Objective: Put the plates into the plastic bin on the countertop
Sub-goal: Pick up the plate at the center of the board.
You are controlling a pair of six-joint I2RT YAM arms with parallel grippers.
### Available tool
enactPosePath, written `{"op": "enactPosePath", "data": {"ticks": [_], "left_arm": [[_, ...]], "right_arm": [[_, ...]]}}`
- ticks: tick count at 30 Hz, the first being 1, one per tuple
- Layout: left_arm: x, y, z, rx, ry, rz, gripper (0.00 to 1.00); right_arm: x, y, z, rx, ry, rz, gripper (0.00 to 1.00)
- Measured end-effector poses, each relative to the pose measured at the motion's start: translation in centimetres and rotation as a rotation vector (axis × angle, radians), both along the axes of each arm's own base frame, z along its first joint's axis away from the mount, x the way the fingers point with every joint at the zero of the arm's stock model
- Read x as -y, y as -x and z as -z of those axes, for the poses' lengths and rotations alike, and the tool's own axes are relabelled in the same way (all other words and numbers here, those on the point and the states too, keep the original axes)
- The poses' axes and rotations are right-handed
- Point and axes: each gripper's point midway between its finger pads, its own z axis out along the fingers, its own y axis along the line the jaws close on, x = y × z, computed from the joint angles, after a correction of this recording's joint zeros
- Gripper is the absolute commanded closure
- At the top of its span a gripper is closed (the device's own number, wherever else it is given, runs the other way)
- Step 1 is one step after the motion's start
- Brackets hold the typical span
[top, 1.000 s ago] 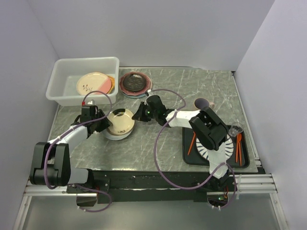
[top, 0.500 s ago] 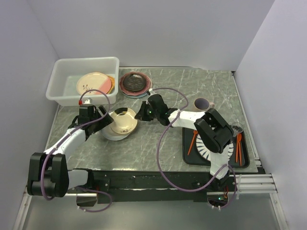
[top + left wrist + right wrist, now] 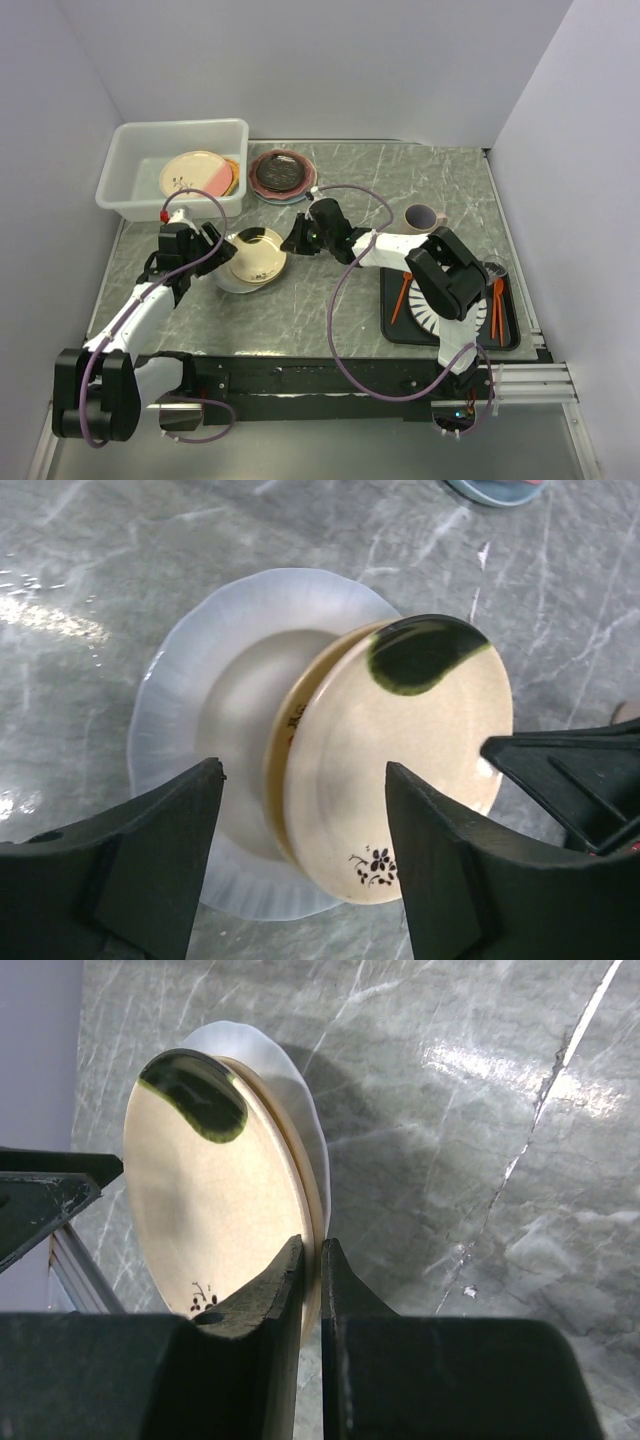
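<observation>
A cream-tan plate [image 3: 258, 254] with a green blot and a small black flower stands tilted on edge over a white fluted plate [image 3: 232, 281] on the countertop [image 3: 400, 180]. My right gripper [image 3: 293, 240] is shut on the tan plate's [image 3: 210, 1190] right rim, fingers [image 3: 285, 1280] pinching it. My left gripper [image 3: 305, 830] stands open, the tan plate's [image 3: 400, 740] lower edge between its fingers without touching. The white plate [image 3: 195, 700] lies flat beneath. The plastic bin [image 3: 185, 126] at back left holds a tan-and-pink plate [image 3: 195, 174] over an orange one. A dark brown plate lies on a pink plate and a blue one beside the bin.
A black tray [image 3: 510, 335] at the right carries a white plate with dark stripes [image 3: 430, 315], orange sticks and a glass cup [image 3: 490, 272]. A mug [image 3: 425, 217] stands behind the tray. White walls close in on the left, back and right.
My left gripper's jaws have widened and it has risen a little. The right gripper has tipped the tan plate up off the white one.
</observation>
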Motion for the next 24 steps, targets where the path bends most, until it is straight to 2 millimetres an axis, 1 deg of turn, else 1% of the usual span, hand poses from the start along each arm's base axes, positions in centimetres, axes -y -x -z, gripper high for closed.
{"op": "enactPosePath", "data": {"ticks": [7,11,16,21,24], "left_arm": [[1.4,-0.3,-0.3,0.032,0.049,0.064,0.34],[2.0,-0.3,0.2,0.027,0.07,0.093,0.35],[2.8,-0.1,0.9,0.024,0.11,0.125,0.41],[3.5,0.0,1.0,0.037,0.144,0.156,0.49],[3.7,-0.1,0.9,0.053,0.163,0.159,0.58]], "right_arm": [[-0.3,0.2,-0.2,-0.004,-0.02,-0.012,0.95],[-0.5,0.2,-0.5,-0.008,-0.042,-0.019,0.95],[-0.4,0.2,-0.5,-0.01,-0.059,-0.021,0.95],[-0.4,0.6,-0.4,-0.024,-0.069,-0.031,0.95],[-0.5,0.7,-0.4,-0.029,-0.076,-0.035,0.95]]}}
